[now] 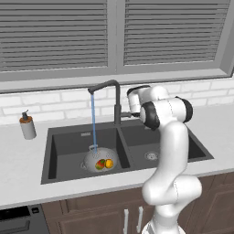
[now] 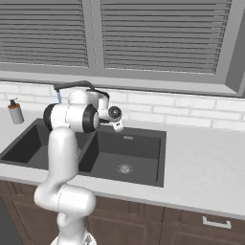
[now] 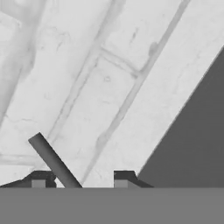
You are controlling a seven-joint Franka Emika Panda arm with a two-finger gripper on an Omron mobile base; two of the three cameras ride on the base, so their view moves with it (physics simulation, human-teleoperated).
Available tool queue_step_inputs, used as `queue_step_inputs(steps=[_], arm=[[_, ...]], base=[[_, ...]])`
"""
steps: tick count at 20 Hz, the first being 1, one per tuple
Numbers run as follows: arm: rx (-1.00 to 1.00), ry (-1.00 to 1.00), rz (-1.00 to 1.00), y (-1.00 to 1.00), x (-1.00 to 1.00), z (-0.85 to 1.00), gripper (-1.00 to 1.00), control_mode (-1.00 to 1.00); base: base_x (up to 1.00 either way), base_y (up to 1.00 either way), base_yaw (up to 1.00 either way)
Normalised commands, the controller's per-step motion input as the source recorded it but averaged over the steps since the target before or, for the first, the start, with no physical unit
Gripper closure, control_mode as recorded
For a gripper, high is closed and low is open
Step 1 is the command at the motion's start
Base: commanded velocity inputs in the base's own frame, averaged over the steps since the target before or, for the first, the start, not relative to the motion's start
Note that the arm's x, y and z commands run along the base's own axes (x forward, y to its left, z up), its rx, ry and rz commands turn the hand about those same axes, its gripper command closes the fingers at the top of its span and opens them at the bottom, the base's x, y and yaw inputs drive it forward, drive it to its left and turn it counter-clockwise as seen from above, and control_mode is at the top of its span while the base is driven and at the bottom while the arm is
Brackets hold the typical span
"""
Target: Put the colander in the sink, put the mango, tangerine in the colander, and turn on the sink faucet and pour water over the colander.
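Note:
The silvery colander (image 1: 93, 157) sits in the left basin of the dark double sink (image 1: 137, 139). Inside it lie the red-green mango (image 1: 99, 164) and the orange tangerine (image 1: 109, 163). A thin blue stream of water (image 1: 94, 123) falls from the spout of the black faucet (image 1: 117, 98) into the colander. My gripper (image 1: 129, 113) is at the faucet's side lever, behind the sink divider. In the hand view the dark lever (image 3: 52, 161) rises between my fingertips (image 3: 38, 179), close to the left one, and the gripper (image 3: 81, 181) is open with a wide gap.
A grey soap dispenser (image 1: 28, 126) stands on the counter left of the sink. White tiled backsplash (image 3: 109, 65) and a window with shut blinds (image 1: 114, 32) are behind the faucet. My arm (image 2: 67, 143) hides the right part of the left basin in the right base view.

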Motion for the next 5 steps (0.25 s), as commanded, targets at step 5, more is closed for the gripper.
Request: queue_step_inputs(steps=[5], arm=[[0.02,0.0,-0.04,-0.65,-0.27,0.0,1.0,-1.0]], base=[[0.0,0.0,0.0]])
